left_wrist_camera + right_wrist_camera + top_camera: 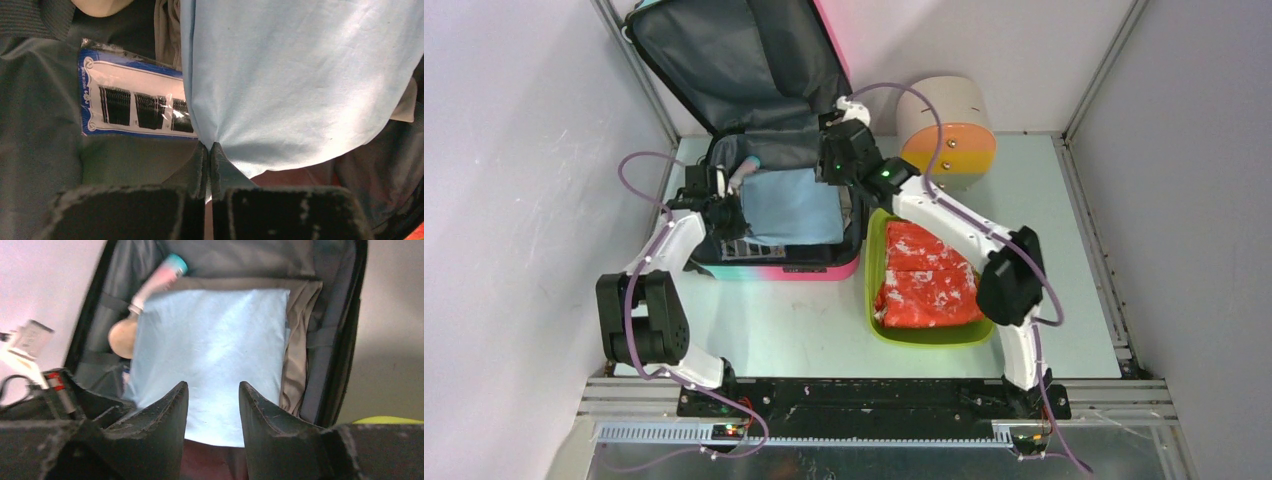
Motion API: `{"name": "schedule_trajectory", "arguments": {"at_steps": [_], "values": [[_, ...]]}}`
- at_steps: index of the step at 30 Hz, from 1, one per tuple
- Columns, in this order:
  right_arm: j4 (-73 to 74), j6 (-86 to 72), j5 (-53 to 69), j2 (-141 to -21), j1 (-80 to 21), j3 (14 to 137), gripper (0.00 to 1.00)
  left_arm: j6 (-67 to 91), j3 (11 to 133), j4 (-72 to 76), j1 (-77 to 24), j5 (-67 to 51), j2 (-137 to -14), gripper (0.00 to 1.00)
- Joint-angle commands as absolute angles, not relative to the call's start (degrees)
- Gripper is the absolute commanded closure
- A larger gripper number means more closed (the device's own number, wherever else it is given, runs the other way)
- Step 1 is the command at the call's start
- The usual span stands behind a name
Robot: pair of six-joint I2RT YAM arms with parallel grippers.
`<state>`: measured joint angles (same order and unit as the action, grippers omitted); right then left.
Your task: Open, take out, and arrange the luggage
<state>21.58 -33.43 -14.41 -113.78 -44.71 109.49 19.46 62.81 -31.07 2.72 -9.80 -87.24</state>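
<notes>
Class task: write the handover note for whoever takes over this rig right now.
Left hand: shut on the edge of the blue cloth inside the luggage.
Right hand: open over that cloth, holding nothing.
Done: luggage open; red cloth lies in the green tray.
To do: take out the blue cloth, hairpin card, tube and the rest, then arrange them.

Right gripper [213, 386], jaws apart, over folded light-blue cloth [215, 335] in the open luggage [250, 257]

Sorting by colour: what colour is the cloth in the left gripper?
Light blue cloth, clearest in left wrist view.
</notes>
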Motion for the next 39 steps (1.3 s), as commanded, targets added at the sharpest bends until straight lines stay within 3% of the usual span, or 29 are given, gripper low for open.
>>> {"name": "schedule_trajectory", "arguments": {"at_steps": [1,12,18,39], "values": [[27.78,-31.3,-16.03,-120.94,-45.11,115.3,0.55,18.89,61.2,-29.01,3.62,-10.41,-85.3,1.0],[31.52,-29.43,-15.63,-133.89,-43.53,126.32,0.45,18.17,58.29,-26.97,3.78,-12.28,-85.33,1.0],[33.29,-29.22,-16.22,-137.9,-42.48,130.25,0.34,17.75,57.6,-26.82,3.76,-12.39,-85.11,1.0],[29.92,-30.64,-9.98,-141.65,-41.08,129.32,0.34,16.75,58.04,-27.35,3.7,-11.65,-85.15,1.0]]}}
